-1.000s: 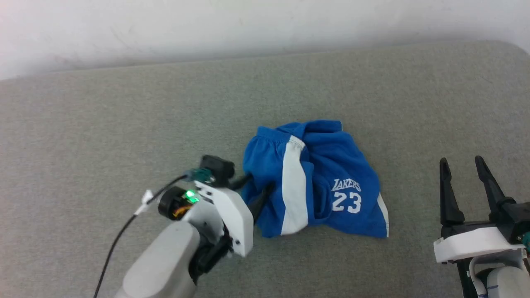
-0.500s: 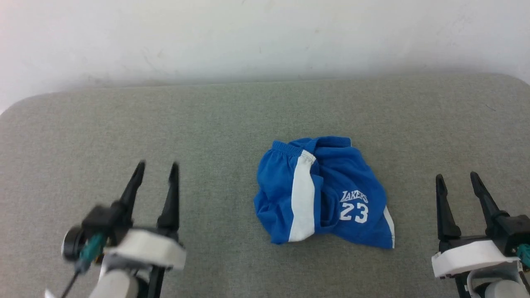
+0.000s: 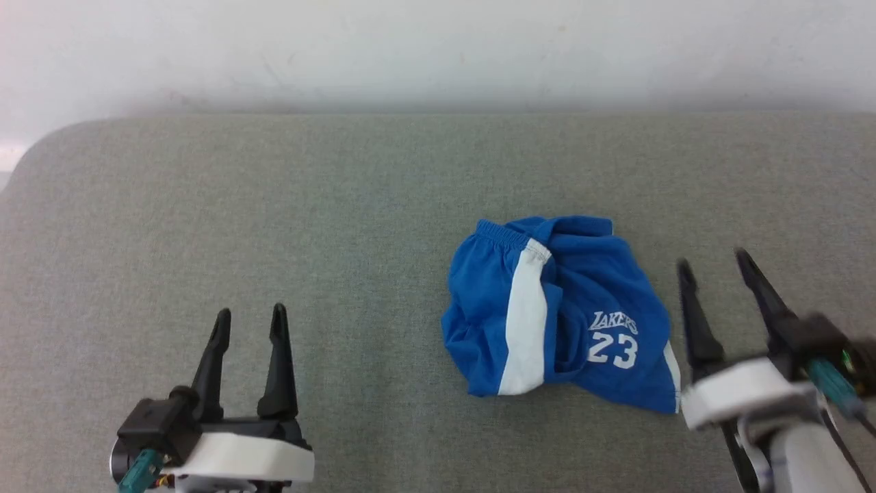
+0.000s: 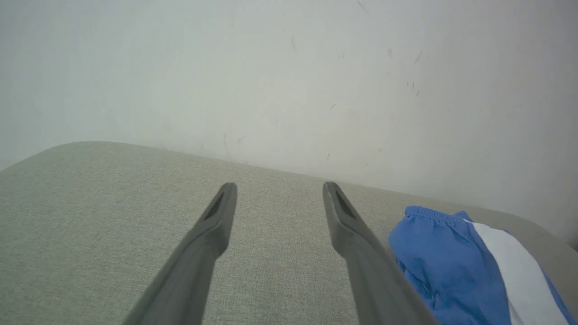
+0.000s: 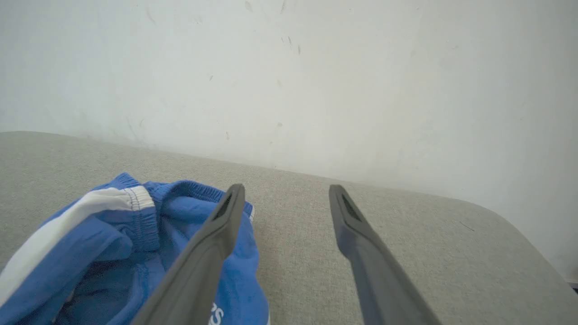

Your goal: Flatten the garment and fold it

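The blue shorts (image 3: 558, 311) lie crumpled on the grey padded surface, right of centre, with a broad white stripe and white "LAKERS 23" lettering facing up. The gathered waistband is at the heap's far edge. My left gripper (image 3: 248, 323) stands open at the lower left, well clear of the cloth. My right gripper (image 3: 712, 263) is open just right of the shorts, empty. In the right wrist view the shorts (image 5: 113, 253) lie left of and under the left finger. In the left wrist view the shorts (image 4: 474, 266) sit at the lower right, past my open gripper (image 4: 279, 189).
The grey padded surface (image 3: 274, 219) runs wide to the left and behind the shorts, with a rounded corner at the far left. A white wall (image 3: 438, 48) rises right behind its far edge.
The left gripper moved away from the shorts' left edge and pulled back to the lower left. The right gripper moved up and left toward the shorts. The head camera shifted.
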Robot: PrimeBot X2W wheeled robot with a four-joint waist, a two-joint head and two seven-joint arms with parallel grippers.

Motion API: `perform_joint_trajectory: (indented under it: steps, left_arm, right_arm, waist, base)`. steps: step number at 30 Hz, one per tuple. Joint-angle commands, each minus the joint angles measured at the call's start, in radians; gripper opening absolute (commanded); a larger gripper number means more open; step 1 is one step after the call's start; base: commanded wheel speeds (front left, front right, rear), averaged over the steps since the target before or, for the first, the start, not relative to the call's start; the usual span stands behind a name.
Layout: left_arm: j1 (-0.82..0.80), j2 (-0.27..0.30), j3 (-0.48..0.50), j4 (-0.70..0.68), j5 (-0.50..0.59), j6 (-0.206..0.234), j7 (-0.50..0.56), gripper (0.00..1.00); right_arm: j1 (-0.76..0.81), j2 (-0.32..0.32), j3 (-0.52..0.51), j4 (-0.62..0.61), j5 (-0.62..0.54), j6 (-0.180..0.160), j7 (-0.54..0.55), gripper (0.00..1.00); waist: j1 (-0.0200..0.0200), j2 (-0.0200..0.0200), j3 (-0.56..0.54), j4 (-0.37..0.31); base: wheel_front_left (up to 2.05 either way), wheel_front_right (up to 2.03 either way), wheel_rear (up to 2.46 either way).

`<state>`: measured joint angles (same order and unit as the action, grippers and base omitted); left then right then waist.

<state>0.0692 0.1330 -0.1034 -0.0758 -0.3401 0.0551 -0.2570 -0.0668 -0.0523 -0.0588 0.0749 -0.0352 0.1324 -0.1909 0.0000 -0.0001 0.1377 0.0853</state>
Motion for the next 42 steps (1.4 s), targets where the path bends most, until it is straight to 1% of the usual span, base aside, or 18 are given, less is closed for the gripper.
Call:
perform_joint_trajectory:
  steps: [1,4,7,10,11,12,17,20,23,28,29,30,31,32,38,40,42]
  left_arm:
    - [-0.026,-0.013,0.01,0.004,0.016,-0.018,-0.005,1.0]
    - [-0.047,-0.036,0.024,0.022,0.036,-0.052,-0.005,1.0]
    - [-0.063,-0.056,0.027,0.044,0.047,-0.08,-0.005,1.0]
    - [-0.078,-0.069,0.026,0.067,0.053,-0.103,-0.005,1.0]
    - [-0.084,-0.072,0.025,0.075,0.054,-0.109,-0.005,1.0]
    - [-0.084,-0.072,0.025,0.075,0.054,-0.109,-0.005,1.0]
    - [-0.109,-0.08,0.017,0.102,0.057,-0.132,-0.005,1.0]
    - [-0.125,-0.082,0.01,0.11,0.056,-0.14,-0.005,1.0]
    - [-0.139,-0.082,0.002,0.115,0.046,-0.145,-0.005,1.0]
    - [-0.163,-0.082,-0.02,0.123,0.027,-0.146,-0.005,1.0]
    - [-0.169,-0.083,-0.024,0.125,0.022,-0.146,-0.005,1.0]
    - [-0.173,-0.083,-0.028,0.126,0.015,-0.145,-0.005,1.0]
    - [-0.177,-0.083,-0.031,0.127,0.011,-0.143,-0.005,1.0]
    - [-0.181,-0.083,-0.032,0.128,0.006,-0.142,-0.005,1.0]
    - [-0.19,-0.083,-0.039,0.143,-0.002,-0.139,-0.005,1.0]
    - [-0.188,-0.083,-0.039,0.148,-0.002,-0.137,-0.005,1.0]
    - [-0.18,-0.083,-0.036,0.151,0.0,-0.135,-0.005,1.0]
  right_arm:
    - [-0.053,0.0,0.018,-0.011,-0.02,-0.002,0.032,1.0]
    - [-0.15,-0.025,0.042,-0.006,-0.001,-0.002,0.13,1.0]
    - [-0.246,-0.069,0.074,0.022,0.047,-0.002,0.255,1.0]
    - [-0.33,-0.128,0.13,0.069,0.096,-0.002,0.379,1.0]
    - [-0.353,-0.145,0.147,0.089,0.116,-0.002,0.421,1.0]
    - [-0.353,-0.145,0.147,0.089,0.116,-0.002,0.421,1.0]
    - [-0.437,-0.229,0.245,0.192,0.213,-0.002,0.624,1.0]
    - [-0.465,-0.261,0.285,0.236,0.264,-0.002,0.708,1.0]
    - [-0.478,-0.275,0.314,0.272,0.31,-0.002,0.762,1.0]
    - [-0.474,-0.247,0.292,0.338,0.349,-0.002,0.804,1.0]
    - [-0.475,-0.241,0.288,0.346,0.35,-0.002,0.803,0.79]
    - [-0.478,-0.236,0.285,0.351,0.347,-0.002,0.797,0.43]
    - [-0.485,-0.233,0.287,0.351,0.339,-0.002,0.784,0.15]
    - [-0.495,-0.23,0.287,0.351,0.33,-0.002,0.767,0.0]
    - [-0.588,-0.199,0.235,0.346,0.292,-0.002,0.627,0.0]
    - [-0.604,-0.208,0.2,0.345,0.277,-0.002,0.583,0.0]
    - [-0.598,-0.231,0.16,0.339,0.257,-0.002,0.543,0.0]
  waist:
    - [0.0,0.0001,0.025,0.016]
    - [0.0,0.0001,0.048,0.025]
    - [0.0,0.0001,0.071,0.037]
    - [0.0,0.0001,0.094,0.055]
    - [0.0,0.0001,0.101,0.061]
    - [0.0,0.0001,0.101,0.061]
    - [0.0,0.0001,0.135,0.099]
    - [0.0,0.0001,0.155,0.122]
    - [0.0,0.0001,0.172,0.14]
    - [0.0,0.0001,0.199,0.161]
    - [0.0,0.0001,0.203,0.163]
    - [0.0,0.0001,0.206,0.164]
    - [0.0,0.0001,0.209,0.163]
    - [0.0,0.0001,0.211,0.161]
    - [0.0,0.0001,0.189,0.13]
    - [0.0,0.0001,0.168,0.12]
    - [0.0,0.0001,0.144,0.109]
  base:
    - [0.0,0.0,0.0]
    - [0.0,0.0,0.0]
    - [0.0,0.0,0.0]
    - [0.0,0.0,0.0]
    - [0.0,0.0,0.0]
    - [0.0,0.0,0.0]
    - [0.0,0.0,0.0]
    - [0.0,0.0,0.0]
    - [0.0,0.0,0.0]
    - [0.0,0.0,0.0]
    - [0.0,0.0,0.0]
    - [0.0,0.0,0.0]
    - [0.0,0.0,0.0]
    - [0.0,0.0,0.0]
    - [0.0,0.0,0.0]
    - [0.0,0.0,0.0]
    - [0.0,0.0,0.0]
